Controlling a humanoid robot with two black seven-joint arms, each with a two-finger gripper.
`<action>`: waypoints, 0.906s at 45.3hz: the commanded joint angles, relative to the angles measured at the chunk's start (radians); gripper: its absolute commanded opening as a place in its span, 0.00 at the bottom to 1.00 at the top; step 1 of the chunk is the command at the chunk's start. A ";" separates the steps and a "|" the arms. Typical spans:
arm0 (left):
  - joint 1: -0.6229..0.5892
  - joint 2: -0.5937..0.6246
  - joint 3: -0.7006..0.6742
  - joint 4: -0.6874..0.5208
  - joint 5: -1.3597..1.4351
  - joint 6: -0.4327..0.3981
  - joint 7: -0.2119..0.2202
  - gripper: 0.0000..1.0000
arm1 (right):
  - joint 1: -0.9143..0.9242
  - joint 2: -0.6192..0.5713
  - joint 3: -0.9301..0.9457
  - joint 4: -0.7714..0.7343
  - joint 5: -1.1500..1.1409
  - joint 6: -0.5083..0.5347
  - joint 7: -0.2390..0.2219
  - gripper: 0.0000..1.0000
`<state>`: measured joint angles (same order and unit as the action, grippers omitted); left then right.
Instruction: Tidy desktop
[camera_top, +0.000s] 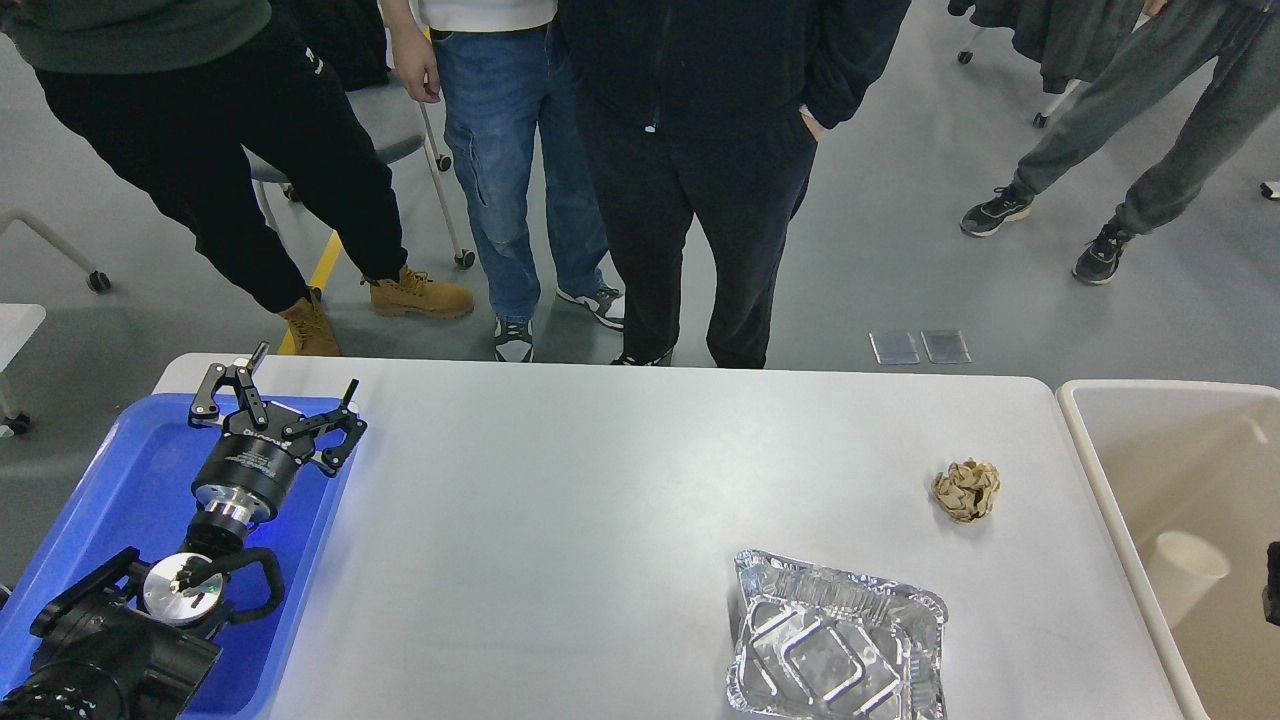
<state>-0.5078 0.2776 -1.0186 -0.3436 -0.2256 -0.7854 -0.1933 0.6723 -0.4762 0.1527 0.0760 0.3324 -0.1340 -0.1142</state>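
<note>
The white-grey desktop (600, 520) fills the middle of the head view. A crumpled aluminium foil tray (835, 650) lies near its front right. A crumpled brown paper ball (966, 490) lies farther back on the right. My left gripper (300, 375) is open and empty, held over the far end of the blue tray (120, 480) at the desk's left. Only a dark sliver of my right arm (1272, 590) shows at the right edge, over the beige bin (1092, 450); its fingers are hidden.
A white paper cup (1186, 570) lies on its side inside the beige bin. Several people (700, 150) stand close behind the desk's far edge. A chair on castors (440, 160) stands among them.
</note>
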 joint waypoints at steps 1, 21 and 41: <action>-0.001 0.000 0.000 0.000 0.000 0.000 0.000 1.00 | 0.001 -0.007 -0.010 0.010 -0.016 0.007 0.002 1.00; -0.001 0.000 0.000 0.000 0.000 0.000 0.000 1.00 | 0.305 -0.410 0.014 0.648 -0.171 0.126 0.005 1.00; -0.001 0.000 0.002 0.000 0.000 0.000 0.000 1.00 | 0.665 -0.516 -0.077 0.900 -0.475 0.274 0.002 1.00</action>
<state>-0.5090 0.2773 -1.0180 -0.3438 -0.2253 -0.7854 -0.1932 1.1331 -0.9295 0.1656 0.8337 0.0764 0.0349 -0.1102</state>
